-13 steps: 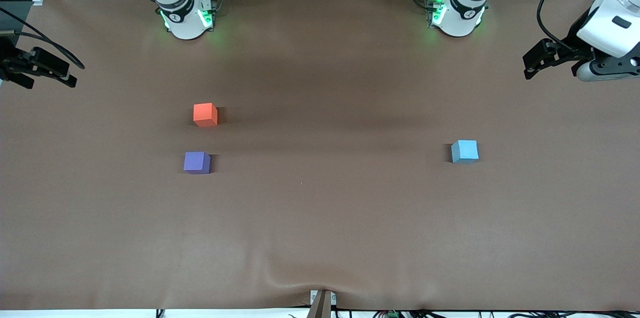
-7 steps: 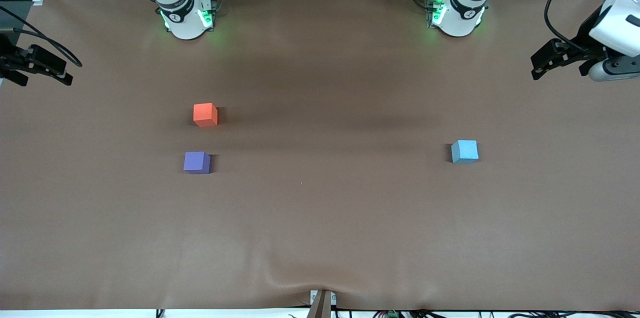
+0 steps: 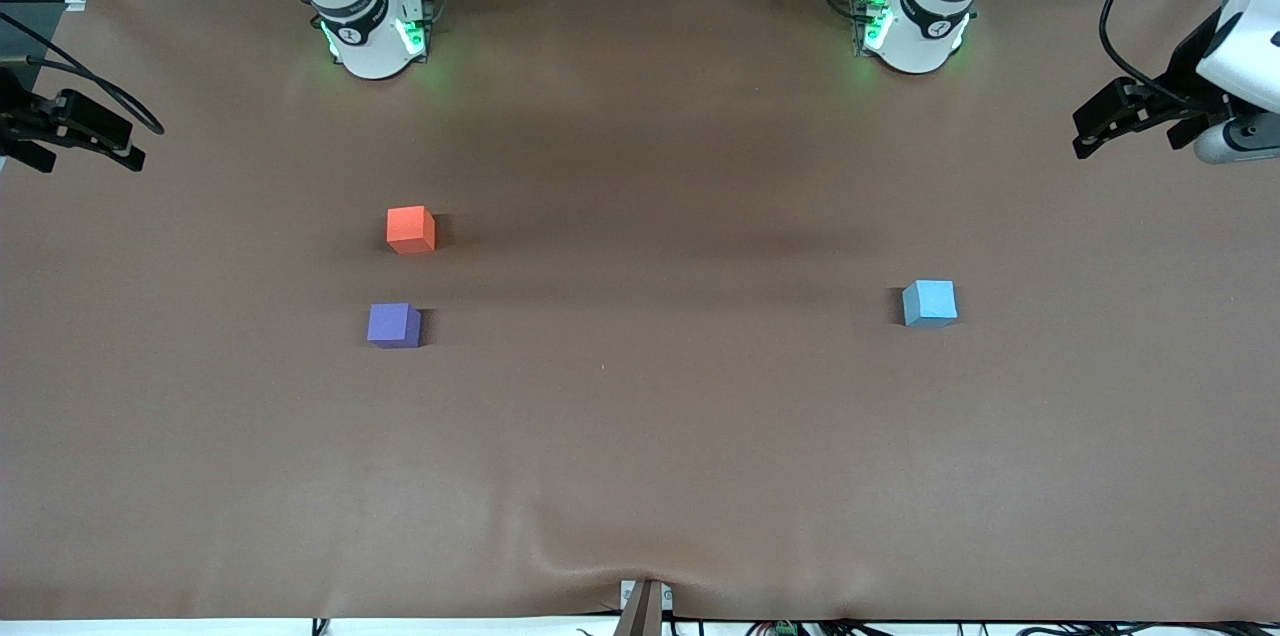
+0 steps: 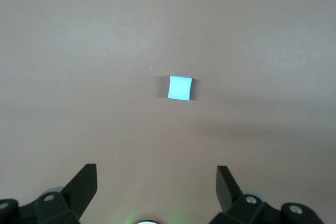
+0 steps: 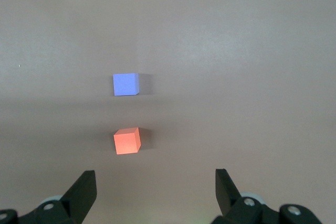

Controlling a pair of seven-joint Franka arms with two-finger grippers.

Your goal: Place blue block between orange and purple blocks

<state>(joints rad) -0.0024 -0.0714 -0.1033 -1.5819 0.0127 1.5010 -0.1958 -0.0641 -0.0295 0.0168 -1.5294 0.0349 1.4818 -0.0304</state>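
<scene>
Three blocks sit on the brown surface, one of each colour. The blue block lies alone toward the left arm's end, well apart from the other two. The orange block and the purple block sit near each other toward the right arm's end, the purple one nearer the front camera, with bare surface between them. All three are well in from the edges.

Two arms, two grippers. The left gripper hangs over the surface's edge at the left arm's end, fingers spread and holding nothing. The right gripper hangs over the opposite edge at the right arm's end, also spread and empty.

Compared with a second ago, the left gripper has pulled back farther toward its edge and slightly up. The right gripper has drawn a little outward too, then settled. None of the blocks has shifted.

The left wrist view shows only the blue block ahead of its spread fingers; the orange and purple ones do not appear there. The right wrist view shows the reverse: the orange block and purple block in line ahead of that gripper's spread fingers, with no blue one. Only the front view takes in all three at once, along with both bases at the back edge.
</scene>
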